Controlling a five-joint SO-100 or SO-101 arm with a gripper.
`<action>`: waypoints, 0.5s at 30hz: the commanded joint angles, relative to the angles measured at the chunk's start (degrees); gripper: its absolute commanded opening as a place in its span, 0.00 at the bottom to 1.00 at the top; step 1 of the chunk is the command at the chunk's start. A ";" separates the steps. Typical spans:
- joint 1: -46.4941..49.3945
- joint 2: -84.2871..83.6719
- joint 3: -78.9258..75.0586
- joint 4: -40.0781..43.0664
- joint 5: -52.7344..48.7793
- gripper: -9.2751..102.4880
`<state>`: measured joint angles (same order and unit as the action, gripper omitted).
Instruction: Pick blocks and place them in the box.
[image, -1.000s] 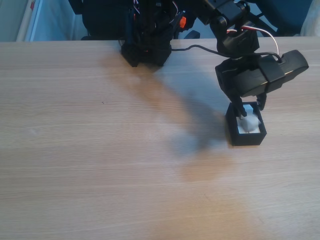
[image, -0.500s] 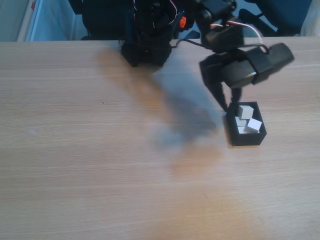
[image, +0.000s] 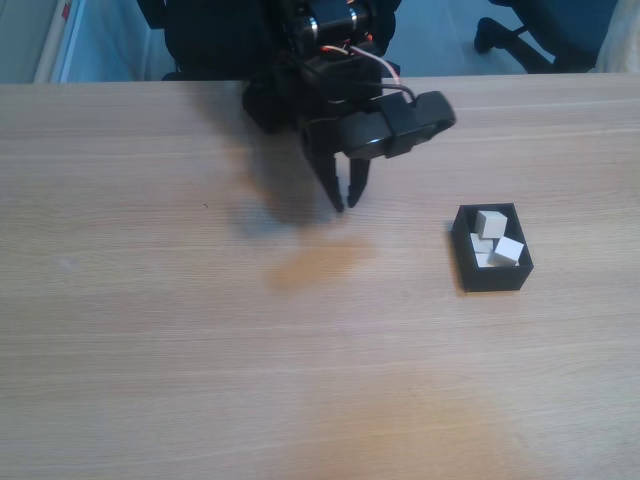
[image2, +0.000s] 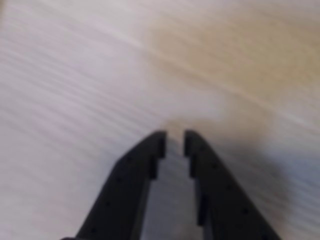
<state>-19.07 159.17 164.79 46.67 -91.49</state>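
Right of centre on the wooden surface (image: 150, 330), fixed view: black box (image: 491, 275), open-topped, several white blocks (image: 490, 223) heaped inside, one tilted. Pincer (image: 347, 203) hangs well apart from the box, to its left, tips pointing down above bare wood, near the arm's base (image: 290, 105). Wrist view, blurred: pincer (image2: 173, 141) fingers nearly together, narrow gap between the tips, nothing held.
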 joint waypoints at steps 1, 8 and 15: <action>4.04 10.02 7.47 0.26 -1.93 0.08; 11.87 25.49 19.07 11.16 -3.60 0.08; 12.04 35.77 19.16 34.63 2.55 0.10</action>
<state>-6.86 190.46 180.44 73.04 -92.81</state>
